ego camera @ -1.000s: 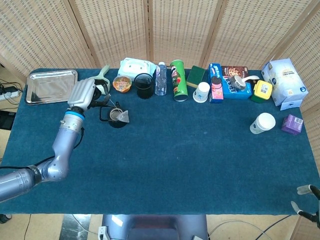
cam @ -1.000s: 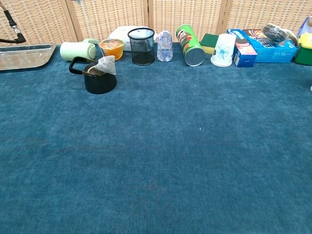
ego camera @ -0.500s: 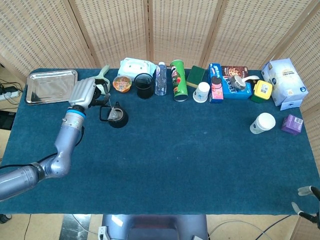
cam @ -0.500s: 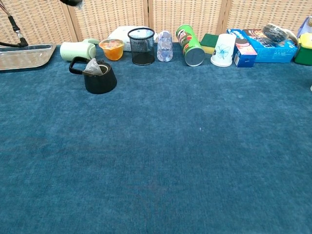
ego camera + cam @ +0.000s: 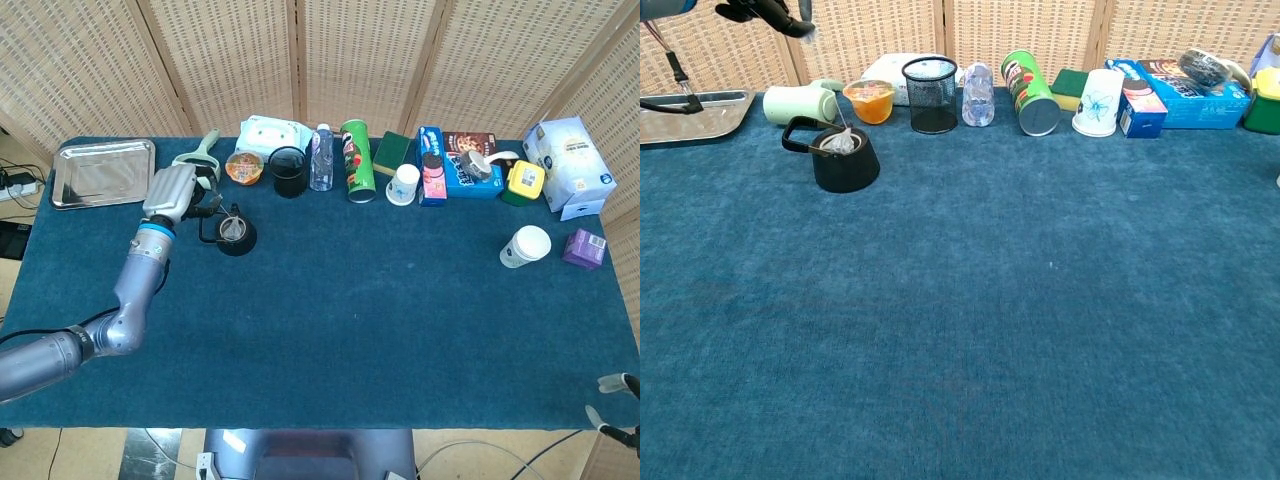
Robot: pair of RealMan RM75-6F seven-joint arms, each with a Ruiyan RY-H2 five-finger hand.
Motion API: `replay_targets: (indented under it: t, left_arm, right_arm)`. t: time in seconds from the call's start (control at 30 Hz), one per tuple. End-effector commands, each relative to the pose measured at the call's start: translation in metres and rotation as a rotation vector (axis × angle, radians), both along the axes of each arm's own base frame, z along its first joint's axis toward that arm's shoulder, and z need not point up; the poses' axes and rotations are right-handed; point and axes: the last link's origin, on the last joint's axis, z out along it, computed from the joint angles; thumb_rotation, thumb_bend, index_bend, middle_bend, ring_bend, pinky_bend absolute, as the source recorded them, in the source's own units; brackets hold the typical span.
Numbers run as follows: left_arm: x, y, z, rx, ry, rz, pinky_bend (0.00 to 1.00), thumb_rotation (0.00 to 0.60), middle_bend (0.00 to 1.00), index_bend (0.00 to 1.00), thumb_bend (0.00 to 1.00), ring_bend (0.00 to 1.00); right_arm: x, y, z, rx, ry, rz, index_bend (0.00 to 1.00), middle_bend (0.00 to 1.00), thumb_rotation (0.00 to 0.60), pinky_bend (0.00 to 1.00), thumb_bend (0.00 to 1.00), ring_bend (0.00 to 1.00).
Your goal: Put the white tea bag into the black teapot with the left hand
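The small white mesh tea bag (image 5: 841, 144) sits in the mouth of the round black teapot (image 5: 845, 165) — its thin string rises to the grey left hand (image 5: 182, 190), which pinches it above the pot. The right hand (image 5: 618, 398) shows only at the table's edge; whether its fingers are open or curled I cannot tell.

A white tea bag (image 5: 841, 143) sits in the black teapot (image 5: 845, 165) on a dark blue desk (image 5: 350, 300). Just beyond the silver-grey left hand (image 5: 178, 192) lie a pale green mug (image 5: 798, 104) and an orange cup (image 5: 869, 101). Farther from it lies a green can (image 5: 356, 160).
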Motion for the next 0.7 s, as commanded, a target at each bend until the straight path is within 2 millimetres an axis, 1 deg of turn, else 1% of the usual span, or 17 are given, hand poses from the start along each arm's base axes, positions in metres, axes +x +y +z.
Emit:
replay_targets:
  t: [0.03,0.13,0.33,0.5,0.7]
  left_arm:
    - [0.004,0.000,-0.004,-0.004,0.010,-0.012,0.94,0.600,1.00,0.64,0.46,1.00]
    - [0.005,-0.001,-0.006,0.009,0.031,-0.022,0.95,0.600,1.00,0.64,0.46,1.00]
    - [0.006,-0.007,-0.017,-0.040,0.056,-0.023,0.95,0.600,1.00,0.64,0.46,1.00]
    - [0.011,-0.016,-0.025,-0.072,0.067,-0.055,0.95,0.600,1.00,0.64,0.45,1.00]
    - [0.021,-0.026,-0.040,-0.113,0.085,-0.094,0.94,0.600,1.00,0.64,0.45,1.00]
  right_arm:
    - [0.000,0.000,0.000,-0.001,-0.001,-0.001,0.41,0.44,0.600,0.32,0.28,0.38]
    - [-0.001,0.000,0.000,-0.002,-0.001,-0.001,0.41,0.44,0.600,0.32,0.27,0.38]
    - [-0.002,0.001,0.001,-0.004,-0.004,-0.002,0.41,0.44,0.600,0.32,0.28,0.38]
    - [-0.003,0.001,0.001,-0.005,-0.007,0.000,0.41,0.44,0.600,0.32,0.27,0.38]
    - [-0.004,0.004,0.002,-0.011,-0.009,-0.002,0.41,0.44,0.600,0.32,0.28,0.38]
